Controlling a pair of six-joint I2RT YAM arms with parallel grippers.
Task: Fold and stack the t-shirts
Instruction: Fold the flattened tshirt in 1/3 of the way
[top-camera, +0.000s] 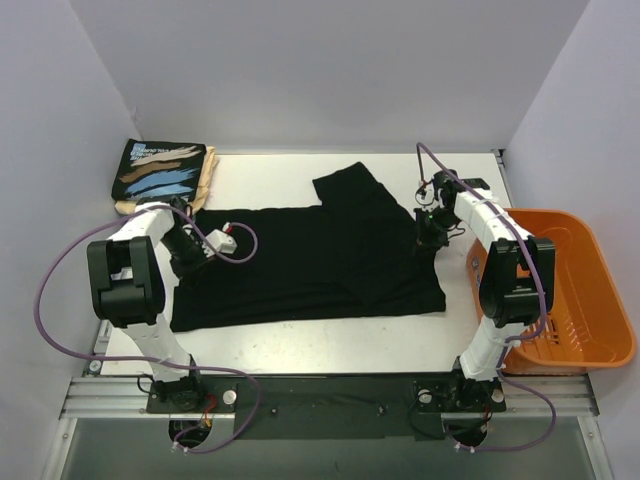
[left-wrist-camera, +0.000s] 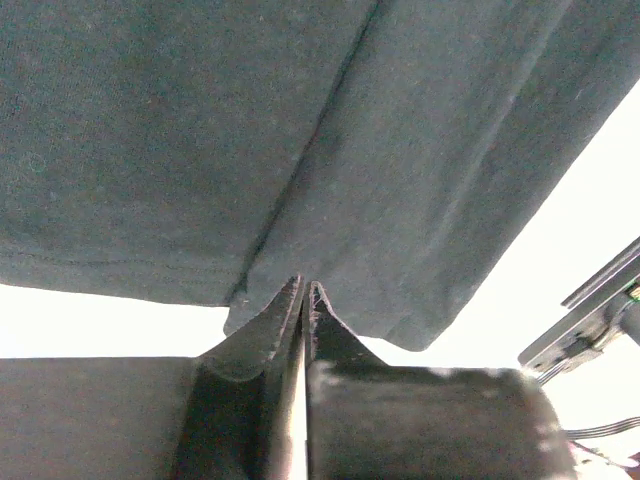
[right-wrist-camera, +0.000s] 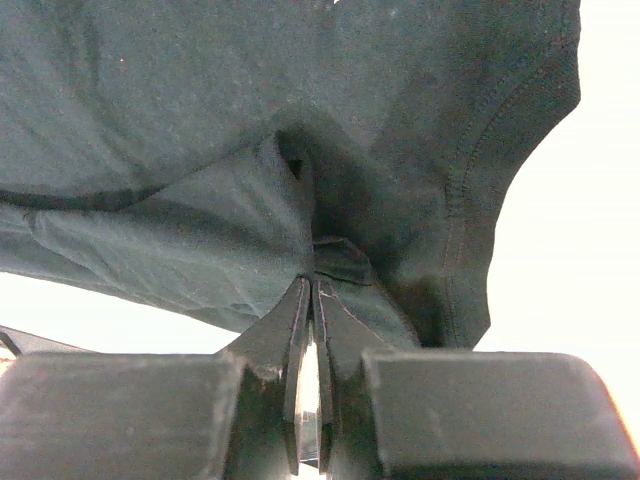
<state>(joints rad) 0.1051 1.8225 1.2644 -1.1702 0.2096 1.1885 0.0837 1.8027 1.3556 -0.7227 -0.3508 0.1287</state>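
A plain black t-shirt (top-camera: 310, 260) lies spread across the white table (top-camera: 300, 345), one sleeve pointing to the back. My left gripper (top-camera: 188, 255) sits low at its left edge. In the left wrist view the jaws of the left gripper (left-wrist-camera: 304, 285) are shut, at the hem of the black t-shirt (left-wrist-camera: 200, 150). My right gripper (top-camera: 428, 232) is at the shirt's right edge. Its close-up shows the right gripper (right-wrist-camera: 314, 280) shut on a bunched fold of the black t-shirt (right-wrist-camera: 180, 100) next to a stitched sleeve hem. A folded brush-stroke print t-shirt (top-camera: 160, 170) rests on a cream one (top-camera: 207, 185) at the back left.
An orange plastic basket (top-camera: 560, 213) stands off the table's right side, close behind the right arm. Purple cables loop beside both arms. White walls close in the back and sides.
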